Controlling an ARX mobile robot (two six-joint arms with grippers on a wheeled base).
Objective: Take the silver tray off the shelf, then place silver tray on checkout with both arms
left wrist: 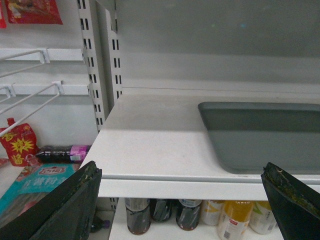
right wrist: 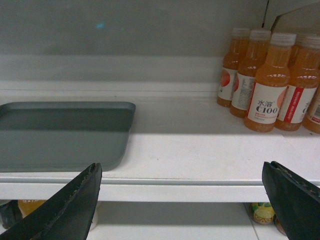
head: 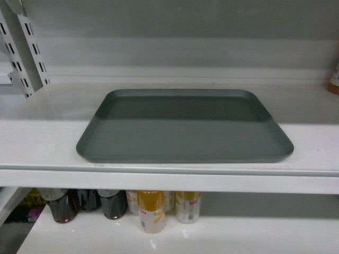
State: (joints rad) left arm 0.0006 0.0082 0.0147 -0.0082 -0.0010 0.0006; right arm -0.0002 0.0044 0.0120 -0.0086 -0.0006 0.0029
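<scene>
Tray point(head: 184, 127) sits flat on the shelf point(head: 47, 143), near its front lip, nothing on it, not yet touched. Left gripper point(left wrist: 182, 200) is spread wide, empty, hanging just off the shelf front; tray's left edge lies ahead and to its right. Right gripper point(right wrist: 182, 200) likewise wide apart, empty, tray's right edge ahead and to its left. Likely staged one per side for a two-arm lift from opposite rims. Orange bottles point(right wrist: 267, 80) stand further right, apart from tray. Neither gripper shows in the head view.
</scene>
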